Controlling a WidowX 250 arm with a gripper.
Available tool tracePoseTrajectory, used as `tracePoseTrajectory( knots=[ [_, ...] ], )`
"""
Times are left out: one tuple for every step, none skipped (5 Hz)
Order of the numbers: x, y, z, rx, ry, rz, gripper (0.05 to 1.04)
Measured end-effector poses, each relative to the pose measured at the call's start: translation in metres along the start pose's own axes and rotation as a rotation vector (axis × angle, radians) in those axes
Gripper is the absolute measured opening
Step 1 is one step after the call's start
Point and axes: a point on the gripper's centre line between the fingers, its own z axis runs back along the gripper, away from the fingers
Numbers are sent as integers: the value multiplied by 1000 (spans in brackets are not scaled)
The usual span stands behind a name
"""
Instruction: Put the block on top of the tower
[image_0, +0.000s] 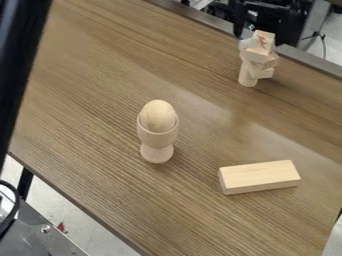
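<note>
block (259, 176) flat on table (87, 100) | tower (257, 57) near far edge | egg (158, 115) in cup (157, 141)

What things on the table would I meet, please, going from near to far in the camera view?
Rectangular wooden block → wooden egg cup with a wooden egg → tower of wooden pieces.

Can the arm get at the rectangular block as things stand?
Probably yes, from above: the block lies flat on the table, with nothing on it or against it. The egg in its cup stands apart, to its left in the view. Actual reach I can't judge.
</note>
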Motion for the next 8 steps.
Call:
tracePoseTrajectory(
  knots=[
    [-15,6,25,12,-73,-2,999],
    [-31,15,44,40,-146,18,999],
    [-34,12,56,31,-181,5,999],
    [-34,12,56,31,-181,5,999],
    [-34,11,56,29,-181,4,999],
    [-34,11,55,31,-180,3,999],
    [-34,11,56,31,-181,3,999],
    [-34,11,56,29,-181,7,999]
  ],
)
